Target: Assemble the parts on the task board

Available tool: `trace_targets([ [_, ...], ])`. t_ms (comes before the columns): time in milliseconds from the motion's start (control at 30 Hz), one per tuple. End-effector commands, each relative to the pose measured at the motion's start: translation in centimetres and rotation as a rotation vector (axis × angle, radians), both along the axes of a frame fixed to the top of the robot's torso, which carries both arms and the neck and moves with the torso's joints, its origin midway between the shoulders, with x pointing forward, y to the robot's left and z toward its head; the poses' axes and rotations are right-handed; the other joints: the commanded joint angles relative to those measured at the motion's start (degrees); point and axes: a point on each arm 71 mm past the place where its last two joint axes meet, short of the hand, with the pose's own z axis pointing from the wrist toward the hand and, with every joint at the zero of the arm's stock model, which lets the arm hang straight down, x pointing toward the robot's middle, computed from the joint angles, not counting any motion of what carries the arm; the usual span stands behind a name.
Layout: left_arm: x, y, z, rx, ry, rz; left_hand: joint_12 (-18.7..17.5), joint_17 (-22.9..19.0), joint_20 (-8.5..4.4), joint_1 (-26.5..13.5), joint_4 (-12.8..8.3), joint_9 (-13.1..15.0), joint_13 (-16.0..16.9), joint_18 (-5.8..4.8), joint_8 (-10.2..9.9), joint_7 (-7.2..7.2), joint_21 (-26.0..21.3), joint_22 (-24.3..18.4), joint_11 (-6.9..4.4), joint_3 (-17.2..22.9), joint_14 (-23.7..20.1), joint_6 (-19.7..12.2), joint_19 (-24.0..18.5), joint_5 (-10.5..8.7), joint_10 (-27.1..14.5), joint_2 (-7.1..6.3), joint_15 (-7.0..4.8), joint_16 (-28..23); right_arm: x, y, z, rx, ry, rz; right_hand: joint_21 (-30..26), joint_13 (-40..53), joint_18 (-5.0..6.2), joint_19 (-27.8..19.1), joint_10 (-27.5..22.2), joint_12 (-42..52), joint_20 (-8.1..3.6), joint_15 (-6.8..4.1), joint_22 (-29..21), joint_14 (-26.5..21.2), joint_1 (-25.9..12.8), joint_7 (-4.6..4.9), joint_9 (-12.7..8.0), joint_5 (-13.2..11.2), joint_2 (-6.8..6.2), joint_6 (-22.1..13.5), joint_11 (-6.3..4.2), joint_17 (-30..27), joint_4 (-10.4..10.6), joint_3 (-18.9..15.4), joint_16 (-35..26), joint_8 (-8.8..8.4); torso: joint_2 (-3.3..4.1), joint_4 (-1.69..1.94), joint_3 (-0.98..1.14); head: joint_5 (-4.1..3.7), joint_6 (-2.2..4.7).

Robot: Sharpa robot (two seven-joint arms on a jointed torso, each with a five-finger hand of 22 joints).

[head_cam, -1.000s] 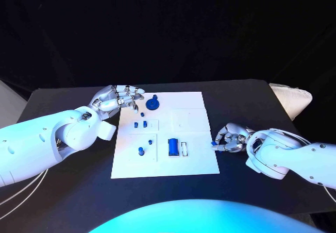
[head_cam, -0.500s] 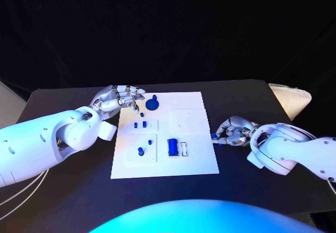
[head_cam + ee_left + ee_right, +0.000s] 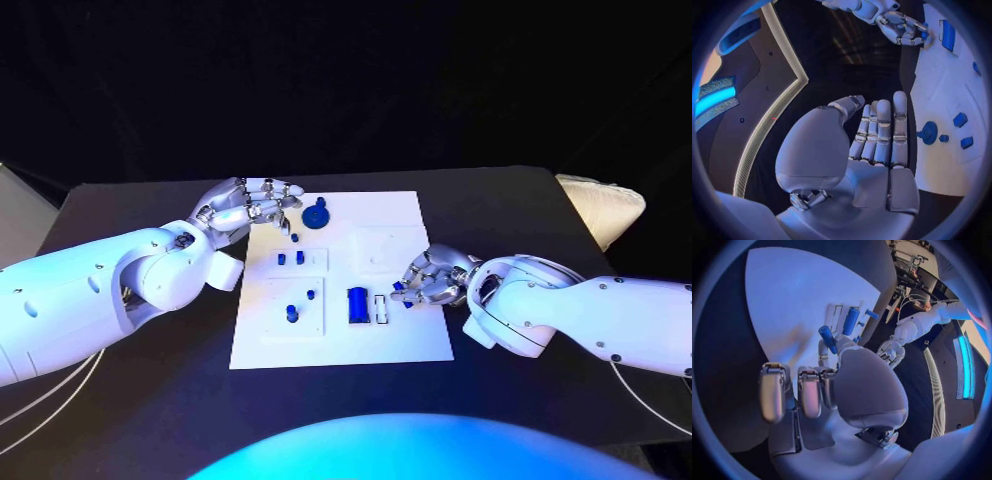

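Observation:
The white task board lies in the middle of the black table. My right hand hovers over the board's right half and pinches a small blue peg between thumb and finger. Just left of it lie a long blue cylinder and a white slot. My left hand sits at the board's far left corner, fingers stretched out and holding nothing, beside a round blue knob. Several small blue pieces stand in the board's left half.
A pale cushion-like object lies at the table's far right edge. Bare black table surrounds the board on the near and left sides. My left forearm stretches along the board's left side.
My right hand has moved left from the table beside the board's right edge to above the board, carrying the small blue peg. The left hand has stayed put.

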Motion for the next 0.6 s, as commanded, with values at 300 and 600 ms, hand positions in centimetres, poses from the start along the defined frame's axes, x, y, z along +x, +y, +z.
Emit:
trace_targets([
  [300,-0.1,-0.2,0.1,-0.014,0.004,-0.018,-0.37,0.08,0.06,0.52,0.2,-0.05,-0.06,0.89,-0.24,0.17,-0.21,-0.05,0.0,0.01,0.04,-0.05,0.48,0.11,0.33,-0.05,0.16,-0.12,-0.2,1.7,-0.8,-0.019,0.063,0.037,0.17,15.08,-0.36,4.57,5.94,0.41,-0.28,-0.23,13.32,5.98,-2.66,-0.69,1.4,-0.19,-0.47,1.26,-0.33,15.06,-0.01,0.99,0.24,1.69,0.03,-0.06,0.04,0.29,-0.27],
  [600,-0.2,-0.2,0.0,-0.014,0.006,-0.021,-0.41,0.08,0.06,0.51,0.32,-0.06,-0.07,0.89,-0.24,0.17,-0.29,-0.1,0.01,-0.02,0.02,-0.04,0.5,0.11,0.32,-0.02,0.17,-0.14,-0.2,2.3,-0.9,-0.018,0.066,0.044,0.49,15.08,-0.42,4.64,5.94,0.41,-0.31,-0.27,13.39,5.98,-4.14,-0.73,1.56,-0.12,-0.77,1.39,-0.37,15.06,0.01,1.17,0.24,2.05,0.05,-0.08,0.03,0.36,-0.34],
])
